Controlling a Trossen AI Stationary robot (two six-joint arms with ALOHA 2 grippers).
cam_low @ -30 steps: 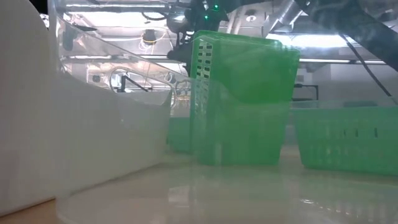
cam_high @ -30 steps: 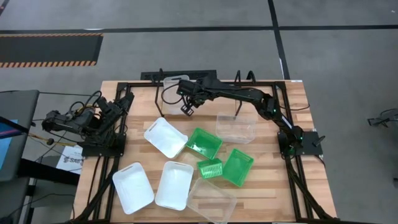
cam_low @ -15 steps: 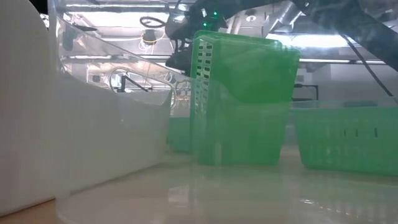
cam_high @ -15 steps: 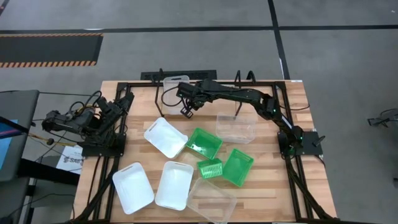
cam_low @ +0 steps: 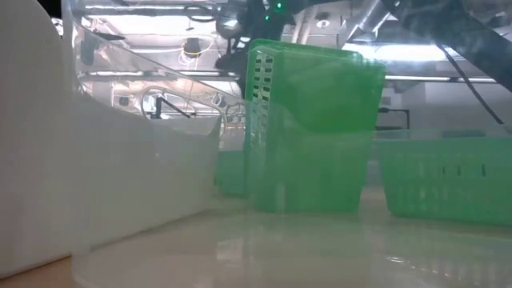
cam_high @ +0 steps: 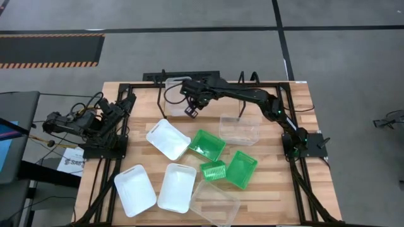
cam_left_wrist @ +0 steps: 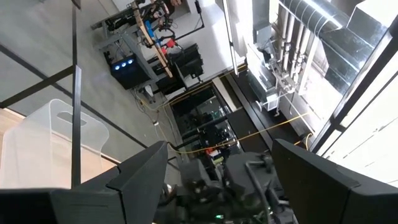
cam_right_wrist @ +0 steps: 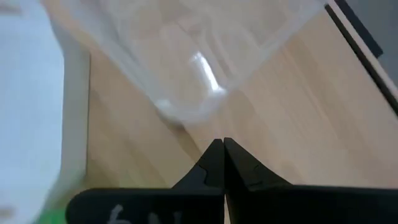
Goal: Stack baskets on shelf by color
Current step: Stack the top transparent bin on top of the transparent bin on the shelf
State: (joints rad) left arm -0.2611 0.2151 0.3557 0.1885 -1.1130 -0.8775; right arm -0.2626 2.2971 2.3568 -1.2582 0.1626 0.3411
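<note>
High view: the right claw hangs over the worktop near its far edge, just beside the clear basket that sits at the shelf. In the right wrist view the two fingers meet tip to tip, clenched on nothing. The left claw waits folded off the left edge; it is part open.

Task status, as a judgement: barely begun. One clear basket is at the shelf. Left on the worktop:
- three white baskets toward the near-left corner;
- three green baskets at the centre, one standing on its side;
- two further clear baskets, one near the far-right area and one at the near edge.

No colour stack is visibly complete.

A printed sheet lies under the left arm's base; its writing is too small to read.
</note>
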